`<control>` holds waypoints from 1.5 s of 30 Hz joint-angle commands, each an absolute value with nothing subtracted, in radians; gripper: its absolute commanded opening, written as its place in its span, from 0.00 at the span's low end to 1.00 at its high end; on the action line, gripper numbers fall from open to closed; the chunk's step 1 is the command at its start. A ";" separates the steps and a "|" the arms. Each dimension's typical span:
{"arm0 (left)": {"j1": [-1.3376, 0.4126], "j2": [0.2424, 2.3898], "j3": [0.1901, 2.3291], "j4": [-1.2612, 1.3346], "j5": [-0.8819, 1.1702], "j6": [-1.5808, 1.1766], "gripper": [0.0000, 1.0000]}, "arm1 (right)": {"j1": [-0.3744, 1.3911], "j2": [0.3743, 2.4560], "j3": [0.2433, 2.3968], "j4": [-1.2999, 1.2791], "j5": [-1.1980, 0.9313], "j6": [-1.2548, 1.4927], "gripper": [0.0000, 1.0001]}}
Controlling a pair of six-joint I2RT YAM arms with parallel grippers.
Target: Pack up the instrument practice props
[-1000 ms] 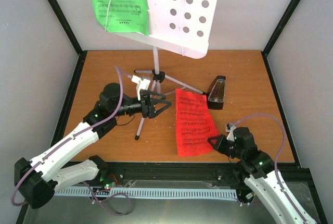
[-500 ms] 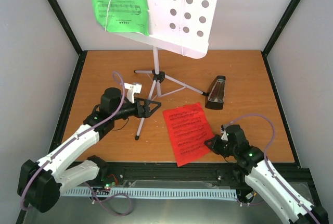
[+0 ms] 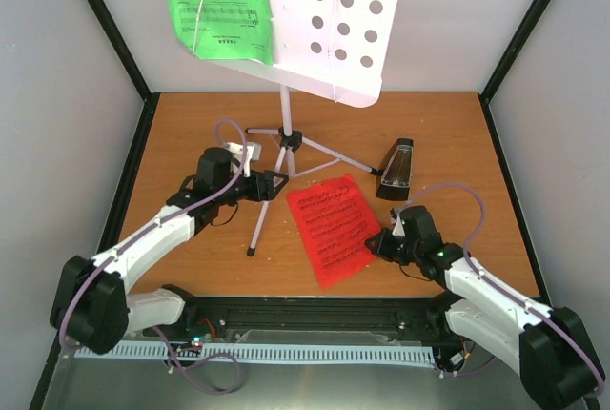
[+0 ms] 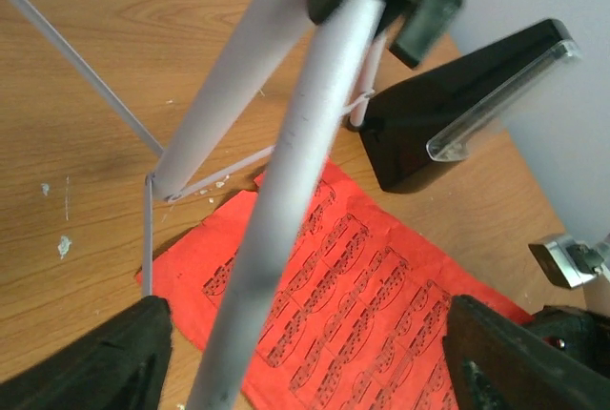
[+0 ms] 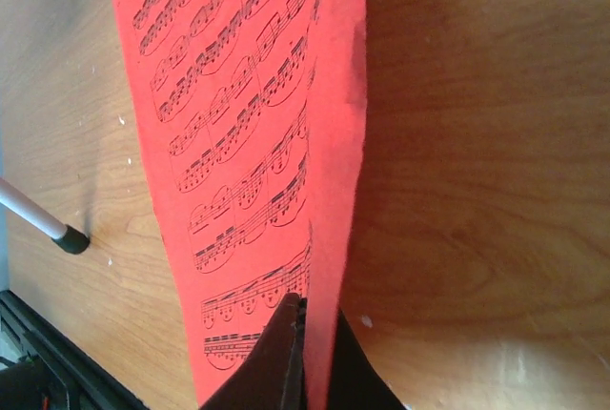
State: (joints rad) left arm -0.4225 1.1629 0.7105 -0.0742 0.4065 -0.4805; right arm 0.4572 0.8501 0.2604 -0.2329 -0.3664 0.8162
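Note:
The pale perforated music stand (image 3: 329,19) stands at the back on thin silver tripod legs (image 3: 259,219), with the green music sheet (image 3: 214,0) on its desk. My left gripper (image 3: 274,186) is open, its jaws on either side of the near leg (image 4: 286,200) without touching it; its own view (image 4: 305,343) shows this. The red music sheet (image 3: 332,224) lies on the table, just right of that leg. My right gripper (image 3: 379,243) is shut on its right edge (image 5: 334,143), pinching it (image 5: 310,319). The black pyramid metronome (image 3: 396,170) stands right of the stand and also shows in the left wrist view (image 4: 448,105).
Grey walls and black frame posts (image 3: 114,38) enclose the wooden table (image 3: 191,124) on three sides. A black rail (image 3: 315,307) runs along the near edge. The tripod's other legs (image 3: 334,154) spread across the back middle.
My right gripper has dragged the red sheet left and farther back, away from the metronome, turning it. My left gripper has pulled back slightly and come down along the tripod leg, still open.

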 commanded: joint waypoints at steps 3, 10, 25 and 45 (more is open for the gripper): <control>-0.417 1.293 0.824 -0.009 0.409 -0.382 0.65 | 0.462 0.938 0.328 -0.145 -0.338 0.763 0.31; -0.416 1.348 0.831 0.015 0.388 -0.397 0.35 | 0.463 0.785 0.306 -0.258 -0.284 0.777 0.92; -0.416 1.306 0.750 -0.024 0.148 -0.569 0.00 | 0.463 0.487 0.241 -0.471 -0.217 0.864 1.00; -0.560 1.546 0.845 0.206 0.201 -0.827 0.36 | 0.462 0.364 0.387 -0.630 -0.160 0.865 1.00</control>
